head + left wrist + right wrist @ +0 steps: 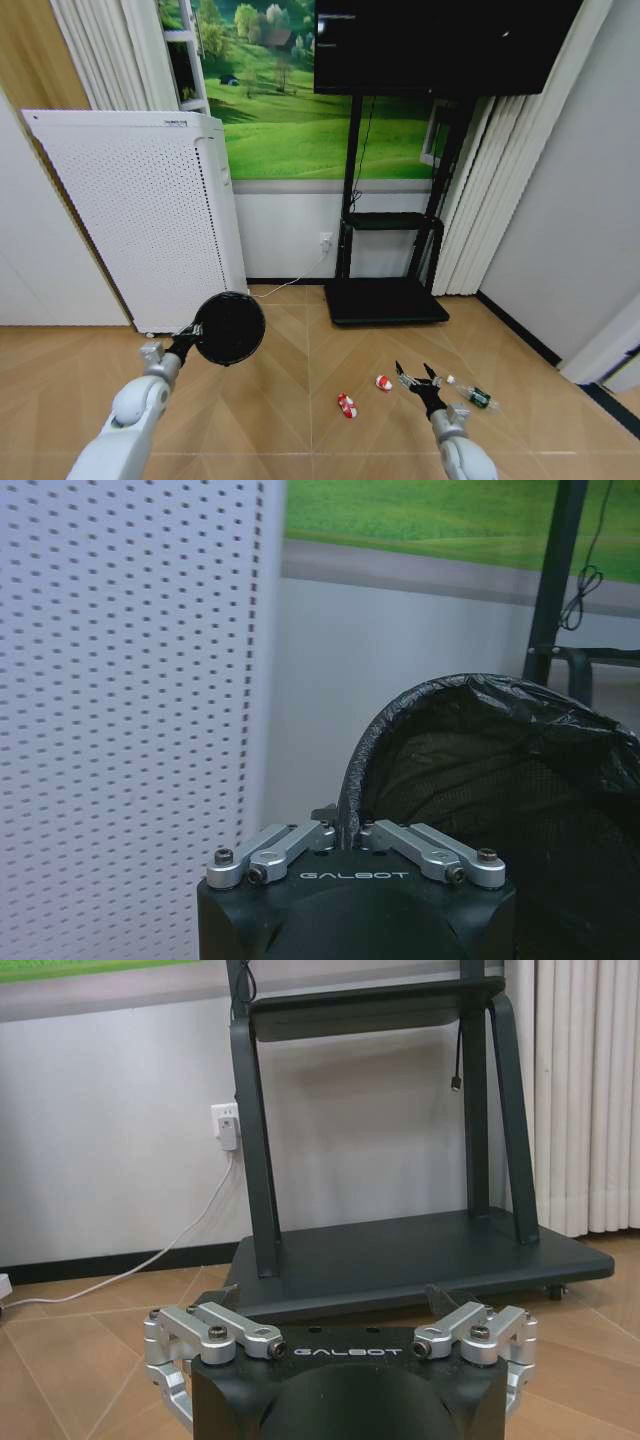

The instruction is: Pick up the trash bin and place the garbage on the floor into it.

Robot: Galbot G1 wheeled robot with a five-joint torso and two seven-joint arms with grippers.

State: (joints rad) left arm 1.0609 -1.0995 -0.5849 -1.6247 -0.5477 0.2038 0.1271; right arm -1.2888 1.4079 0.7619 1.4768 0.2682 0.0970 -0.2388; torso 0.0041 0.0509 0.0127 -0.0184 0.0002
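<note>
1. Black mesh forms the trash bin (229,328), a small round basket held up off the floor (300,420) by the left gripper (187,339), its open mouth turned toward the head camera.
2. From the left wrist, the left gripper (345,832) has its fingers pressed together on the trash bin (500,810) rim, pinching the thin edge where a crinkled black liner folds over the mesh.
3. Beside that grip stands the white perforated appliance (120,710), a flat panel dotted with small holes; in the head view it is a tall box (140,215) against the wall.
4. The right gripper (417,377) hangs low over the parquet with its fingers spread wide, holding nothing.
5. The right wrist view shows the right gripper (333,1300) the same way, silver linkages apart on either side, facing the black TV stand (400,1250) and its flat base.
6. On the herringbone wood lie two red-and-white wrappers (346,405) (384,382), just left of the right gripper.
7. A clear plastic bottle (474,395) with a green label lies on its side just right of that gripper.
</note>
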